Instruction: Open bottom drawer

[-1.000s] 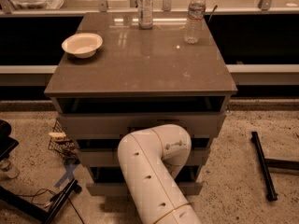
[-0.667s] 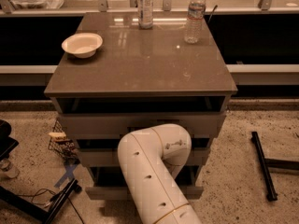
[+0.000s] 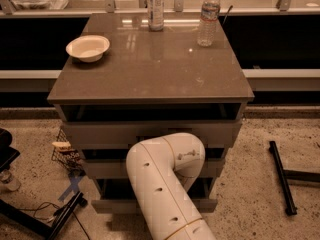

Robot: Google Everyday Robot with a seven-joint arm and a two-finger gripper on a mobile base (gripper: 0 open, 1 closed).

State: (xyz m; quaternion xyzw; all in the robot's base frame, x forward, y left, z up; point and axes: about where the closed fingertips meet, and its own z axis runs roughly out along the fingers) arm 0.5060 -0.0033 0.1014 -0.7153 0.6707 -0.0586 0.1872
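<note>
Bottom drawer (image 3: 109, 205): looks barely open, if at all.
Gripper: hidden behind my arm (image 3: 157, 184) at the drawer fronts; I can't tell its state.
Left: the pull.

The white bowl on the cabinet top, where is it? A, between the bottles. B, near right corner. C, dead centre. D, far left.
D: the white bowl sits far left on the cabinet top, apart from both bottles; the end effector is hidden behind the arm's elbow at the drawers.
</note>
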